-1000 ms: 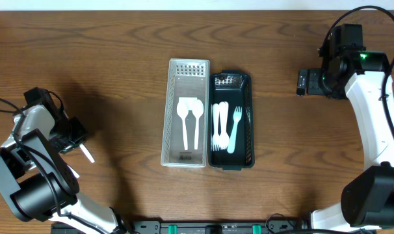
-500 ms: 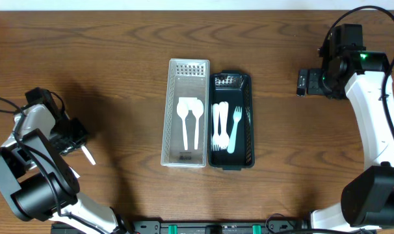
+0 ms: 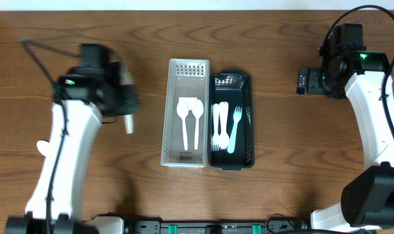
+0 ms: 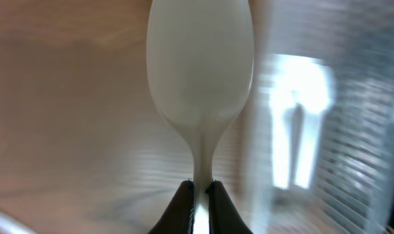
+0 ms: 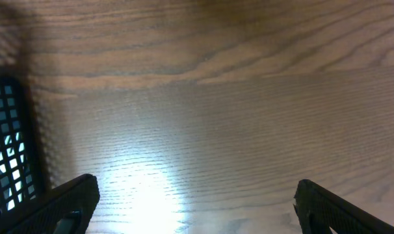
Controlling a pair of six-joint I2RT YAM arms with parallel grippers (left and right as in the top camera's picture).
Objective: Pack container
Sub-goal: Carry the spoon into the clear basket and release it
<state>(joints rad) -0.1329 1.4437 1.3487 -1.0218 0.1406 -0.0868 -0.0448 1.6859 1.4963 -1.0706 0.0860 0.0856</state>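
Note:
My left gripper [image 3: 123, 104] is shut on the handle of a white plastic spoon [image 3: 128, 123], just left of the clear white basket [image 3: 166, 123]. In the left wrist view the jaws [image 4: 200, 190] pinch the spoon's neck and its bowl [image 4: 200, 65] points ahead. The basket shows blurred to the right [image 4: 353, 97] with two white spoons [image 4: 300, 123] in it. Those two spoons [image 3: 190, 117] lie in the white basket. The dark green basket [image 3: 252, 130] next to it holds several white forks [image 3: 225, 127]. My right gripper [image 3: 303, 83] is open and empty over bare table [image 5: 197, 211], right of the dark basket.
The two baskets stand side by side in the middle of the wooden table. The dark basket's mesh corner shows at the left edge of the right wrist view [image 5: 5, 149]. A white patch [image 3: 45, 147] shows by the left arm.
My left arm has swung from the far left of the table up and right to beside the white basket, carrying the spoon. The right arm has not moved.

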